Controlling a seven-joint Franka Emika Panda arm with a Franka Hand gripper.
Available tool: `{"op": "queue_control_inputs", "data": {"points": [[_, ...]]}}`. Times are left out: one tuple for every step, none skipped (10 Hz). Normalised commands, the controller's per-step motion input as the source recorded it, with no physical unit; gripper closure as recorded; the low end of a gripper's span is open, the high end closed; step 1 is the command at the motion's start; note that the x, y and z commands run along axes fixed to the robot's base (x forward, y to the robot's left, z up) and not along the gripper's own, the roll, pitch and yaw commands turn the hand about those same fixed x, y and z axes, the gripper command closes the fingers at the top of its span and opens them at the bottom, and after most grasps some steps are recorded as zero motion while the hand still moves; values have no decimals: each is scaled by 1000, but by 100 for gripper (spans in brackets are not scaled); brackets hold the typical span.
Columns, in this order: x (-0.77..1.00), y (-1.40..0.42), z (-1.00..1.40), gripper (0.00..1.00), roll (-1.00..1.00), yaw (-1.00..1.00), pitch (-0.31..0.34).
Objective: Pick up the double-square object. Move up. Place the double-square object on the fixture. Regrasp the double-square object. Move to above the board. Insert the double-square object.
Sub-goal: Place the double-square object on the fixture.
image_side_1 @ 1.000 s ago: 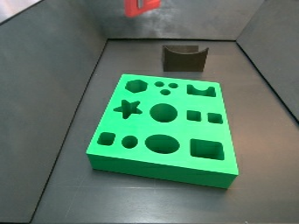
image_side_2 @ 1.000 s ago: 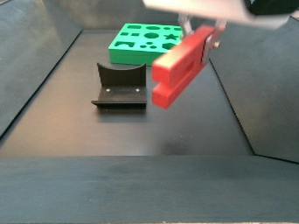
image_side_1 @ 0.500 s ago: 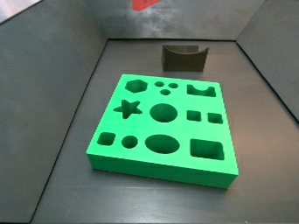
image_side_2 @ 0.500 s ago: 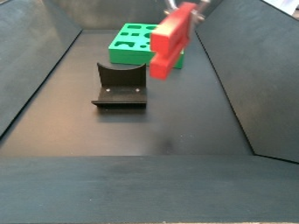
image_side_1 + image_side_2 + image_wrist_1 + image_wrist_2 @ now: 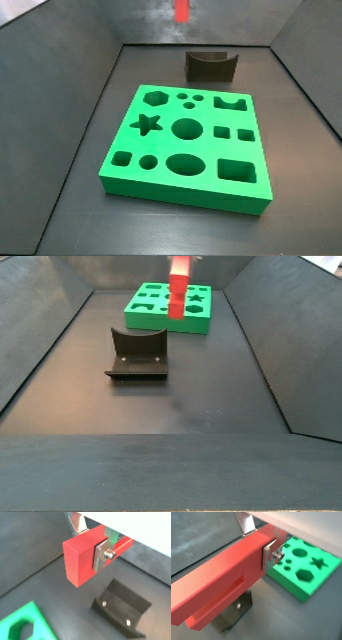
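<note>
My gripper (image 5: 90,541) is shut on the double-square object (image 5: 80,559), a flat red block held between the silver fingers (image 5: 103,553). It hangs high in the air, upright and edge-on, in both side views (image 5: 182,11) (image 5: 179,288). The long red body and its notch show in a wrist view (image 5: 218,587), with the gripper (image 5: 260,539) clamped near one end. The dark fixture (image 5: 138,353) (image 5: 211,66) stands on the floor below, apart from the piece. The green board (image 5: 187,140) (image 5: 147,301) lies beyond it.
Dark sloping walls (image 5: 74,90) (image 5: 267,346) close in the grey floor on both sides. The fixture (image 5: 123,607) (image 5: 234,609) and a corner of the board (image 5: 23,624) (image 5: 304,567) show under the held piece in both wrist views.
The gripper has carried the red piece away from the near side camera toward the fixture and board. The piece has turned from tilted broadside to upright and edge-on.
</note>
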Motion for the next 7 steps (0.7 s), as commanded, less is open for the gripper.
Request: {"op": "queue_control_inputs", "data": {"points": [[575,-167,-6,100,-180,314,51],[459,-95,-9,100,-165,196,69],[339,-74,1,100,-148,126,83],[176,-38,8,100,-122,71,105],[796,752,-94,100,-1000,-38,82],[717,716,-89,100,-1000,-58,83],[634,578,-62,100,-1000,-70,94]]}}
